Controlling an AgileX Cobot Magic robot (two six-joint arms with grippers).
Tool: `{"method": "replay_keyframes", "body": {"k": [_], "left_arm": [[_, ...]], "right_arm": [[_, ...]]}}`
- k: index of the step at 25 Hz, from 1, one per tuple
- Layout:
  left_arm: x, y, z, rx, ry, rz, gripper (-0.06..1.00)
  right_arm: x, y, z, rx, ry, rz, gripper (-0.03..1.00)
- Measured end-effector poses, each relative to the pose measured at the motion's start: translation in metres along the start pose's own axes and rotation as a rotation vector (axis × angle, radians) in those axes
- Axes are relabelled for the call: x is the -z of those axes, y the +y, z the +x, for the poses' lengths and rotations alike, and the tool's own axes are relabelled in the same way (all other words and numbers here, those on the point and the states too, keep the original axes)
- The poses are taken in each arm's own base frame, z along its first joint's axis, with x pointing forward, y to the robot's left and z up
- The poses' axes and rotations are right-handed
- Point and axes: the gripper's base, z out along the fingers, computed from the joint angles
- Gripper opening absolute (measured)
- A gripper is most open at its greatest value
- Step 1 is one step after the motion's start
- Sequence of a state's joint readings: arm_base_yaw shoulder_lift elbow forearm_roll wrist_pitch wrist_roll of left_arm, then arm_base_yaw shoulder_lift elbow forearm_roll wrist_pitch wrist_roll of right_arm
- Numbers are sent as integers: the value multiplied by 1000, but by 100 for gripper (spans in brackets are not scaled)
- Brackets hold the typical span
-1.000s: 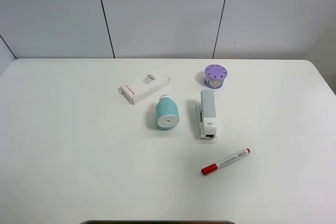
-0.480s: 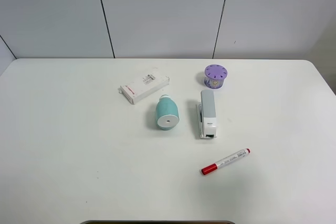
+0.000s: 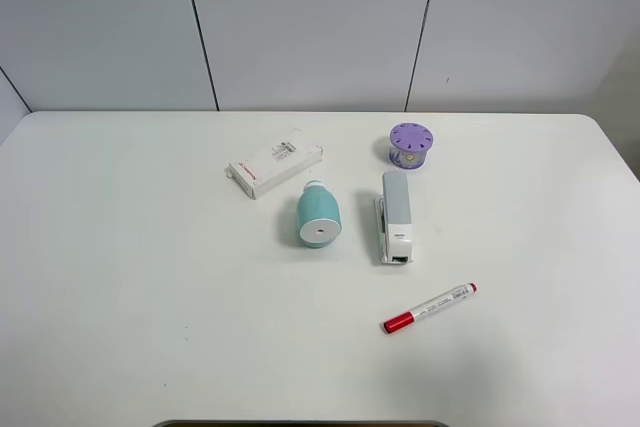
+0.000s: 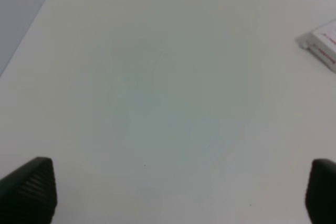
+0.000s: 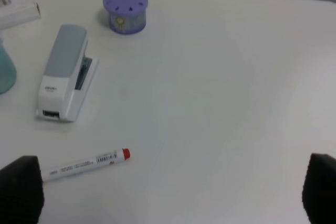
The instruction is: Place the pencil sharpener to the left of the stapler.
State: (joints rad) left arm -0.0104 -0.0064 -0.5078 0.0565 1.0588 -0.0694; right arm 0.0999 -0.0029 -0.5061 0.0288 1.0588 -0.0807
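The teal pencil sharpener [image 3: 318, 218] lies on its side on the white table [image 3: 130, 267], its white round end face toward the front, just left of the grey and white stapler [image 3: 395, 215]. The stapler [image 5: 65, 72] also shows in the right wrist view, with a teal sliver of the pencil sharpener [image 5: 5, 72] at the frame edge. Neither arm appears in the exterior high view. My left gripper [image 4: 181, 190] is open over bare table, its dark fingertips [image 4: 31, 190] far apart. My right gripper [image 5: 170, 192] is open too, nothing between its fingertips [image 5: 21, 187].
A flat white box [image 3: 275, 163] lies behind the sharpener. A purple round holed-top container [image 3: 409, 144] stands behind the stapler. A red-capped white marker [image 3: 430, 308] lies in front of the stapler. The table's front edge [image 3: 300, 423] is at the bottom.
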Motion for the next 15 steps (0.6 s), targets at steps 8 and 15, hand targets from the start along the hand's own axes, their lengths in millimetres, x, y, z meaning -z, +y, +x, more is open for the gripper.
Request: {"method": "replay_keyframes", "body": {"k": [8, 15], "left_arm": [[0, 0, 0, 0, 0, 0, 95], [0, 0, 0, 0, 0, 0, 95]], "right_arm": [[-1, 0, 1, -3, 9, -1, 99], [-1, 0, 1, -17, 10, 18, 99]]}}
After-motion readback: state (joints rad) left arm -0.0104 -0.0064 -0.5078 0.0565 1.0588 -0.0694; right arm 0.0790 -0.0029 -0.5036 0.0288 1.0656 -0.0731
